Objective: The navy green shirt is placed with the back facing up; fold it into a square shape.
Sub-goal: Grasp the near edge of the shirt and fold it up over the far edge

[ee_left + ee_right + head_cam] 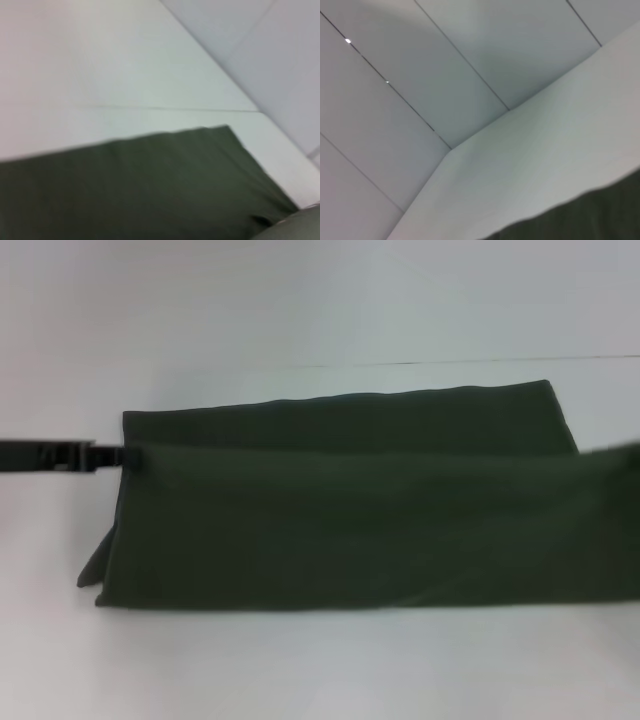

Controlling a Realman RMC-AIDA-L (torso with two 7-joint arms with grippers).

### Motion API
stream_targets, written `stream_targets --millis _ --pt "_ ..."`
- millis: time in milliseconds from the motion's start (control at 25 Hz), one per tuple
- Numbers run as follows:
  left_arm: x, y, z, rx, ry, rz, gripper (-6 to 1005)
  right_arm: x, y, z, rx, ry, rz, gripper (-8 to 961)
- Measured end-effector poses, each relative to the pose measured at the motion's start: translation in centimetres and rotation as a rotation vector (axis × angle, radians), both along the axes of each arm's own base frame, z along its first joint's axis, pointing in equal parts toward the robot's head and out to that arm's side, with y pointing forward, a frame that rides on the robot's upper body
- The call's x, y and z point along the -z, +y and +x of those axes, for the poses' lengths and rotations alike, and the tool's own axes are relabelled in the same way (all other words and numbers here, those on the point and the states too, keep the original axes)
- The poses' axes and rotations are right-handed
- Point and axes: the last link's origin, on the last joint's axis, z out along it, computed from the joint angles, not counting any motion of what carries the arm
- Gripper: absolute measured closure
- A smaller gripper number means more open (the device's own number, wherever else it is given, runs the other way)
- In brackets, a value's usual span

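The navy green shirt (pixel 340 530) lies across the white table, plain side showing, with one long layer raised over the rest. Its lifted edge runs taut from left to right across the head view. My left gripper (pixel 122 455) reaches in from the left and is shut on the left end of that edge. The right end of the edge runs out of the head view, and my right gripper does not show in any view. The left wrist view looks down on the shirt (pixel 140 190), and the right wrist view catches a dark strip of the shirt (pixel 600 210).
The white table (pixel 300 670) has bare surface in front of and to the left of the shirt. A thin seam crosses the tabletop behind it (pixel 450 363). Pale wall panels (pixel 420 75) stand beyond the table's far edge.
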Motion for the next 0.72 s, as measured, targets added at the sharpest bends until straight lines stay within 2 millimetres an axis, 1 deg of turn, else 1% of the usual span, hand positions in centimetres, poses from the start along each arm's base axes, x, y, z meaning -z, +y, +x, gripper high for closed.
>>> stream_targets --millis 40,80,120,200,320,480,520,560,720 --pt "0.2 0.7 0.1 -0.003 0.018 0.02 999 0.2 1.0 -0.4 0.001 -0.012 0.007 894" --pt "0.3 1.3 0.2 -0.008 0.034 0.04 999 0.6 2.9 -1.2 0.002 -0.035 0.02 894" --pt "0.4 1.9 0.2 -0.014 0.05 0.065 999 0.6 2.9 -1.2 0.002 -0.035 0.02 894" --pt "0.5 3.3 0.2 -0.028 0.088 0.121 998 1.0 4.6 -1.8 0.008 -0.06 0.044 894" --pt "0.5 4.7 0.3 -0.039 0.129 0.19 998 1.5 6.9 -2.5 0.031 -0.102 0.087 894" --pt "0.7 6.1 0.5 -0.04 0.164 0.26 998 2.1 9.3 -3.3 0.061 -0.161 0.127 893" --pt "0.7 6.4 0.6 -0.04 0.173 0.272 998 2.4 10.3 -3.8 0.069 -0.181 0.137 893" --pt "0.7 6.7 0.6 -0.042 0.187 0.288 998 2.4 10.3 -3.8 0.069 -0.181 0.137 893" --pt "1.0 7.8 0.9 -0.03 0.228 0.35 999 3.1 11.4 -4.5 0.09 -0.206 0.161 893"
